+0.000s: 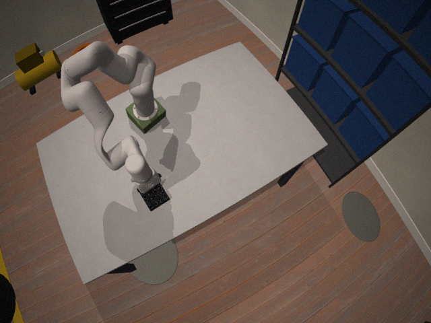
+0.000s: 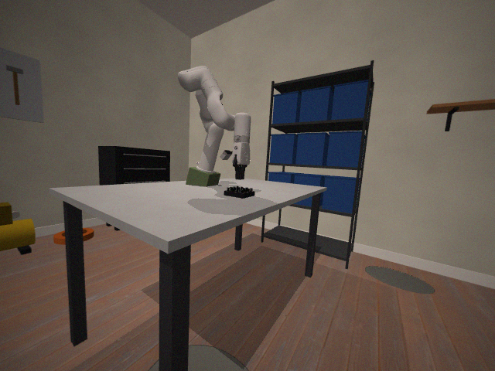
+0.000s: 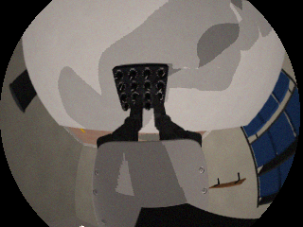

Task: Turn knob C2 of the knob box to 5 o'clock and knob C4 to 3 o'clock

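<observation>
The black knob box stands on its feet on the white table, near the front left part. Its knobs show as small dark studs, and their white lines and names are too small to read. My gripper points straight down and hangs a short way above the box, over the edge nearest the arm. Its two dark fingers stand a narrow gap apart with nothing between them. In the top view the wrist hides the fingers.
The arm's green base block sits on the table behind the box. A dark shelf rack with blue bins stands off the table's right side. A black drawer cabinet stands by the far wall.
</observation>
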`<control>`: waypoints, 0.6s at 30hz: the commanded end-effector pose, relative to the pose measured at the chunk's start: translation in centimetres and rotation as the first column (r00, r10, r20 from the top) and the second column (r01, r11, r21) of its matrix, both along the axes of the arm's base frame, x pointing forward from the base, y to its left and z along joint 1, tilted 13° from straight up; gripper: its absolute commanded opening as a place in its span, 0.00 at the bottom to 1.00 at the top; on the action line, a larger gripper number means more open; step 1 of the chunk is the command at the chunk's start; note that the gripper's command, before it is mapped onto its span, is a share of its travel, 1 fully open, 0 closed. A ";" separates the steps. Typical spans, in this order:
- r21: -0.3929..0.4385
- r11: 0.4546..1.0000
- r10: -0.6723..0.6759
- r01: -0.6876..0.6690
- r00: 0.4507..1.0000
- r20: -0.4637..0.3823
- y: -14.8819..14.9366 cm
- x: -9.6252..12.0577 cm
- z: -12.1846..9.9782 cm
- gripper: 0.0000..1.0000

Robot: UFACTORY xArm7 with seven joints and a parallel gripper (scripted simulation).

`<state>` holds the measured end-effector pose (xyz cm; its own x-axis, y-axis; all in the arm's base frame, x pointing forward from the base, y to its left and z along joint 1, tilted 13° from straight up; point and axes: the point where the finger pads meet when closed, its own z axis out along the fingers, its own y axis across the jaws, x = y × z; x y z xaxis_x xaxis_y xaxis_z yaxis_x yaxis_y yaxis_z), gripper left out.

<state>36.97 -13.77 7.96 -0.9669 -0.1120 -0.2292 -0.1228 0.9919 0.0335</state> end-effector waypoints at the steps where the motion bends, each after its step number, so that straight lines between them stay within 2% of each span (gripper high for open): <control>1: -0.001 1.000 0.000 0.000 1.000 0.002 0.0 0.2 -0.3 0.19; 18: -0.001 1.000 0.000 0.000 1.000 0.002 0.1 0.6 -2.2 0.19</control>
<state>37.37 -13.67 6.05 -0.9669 -0.1121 -0.2291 -0.1229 0.9919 0.0335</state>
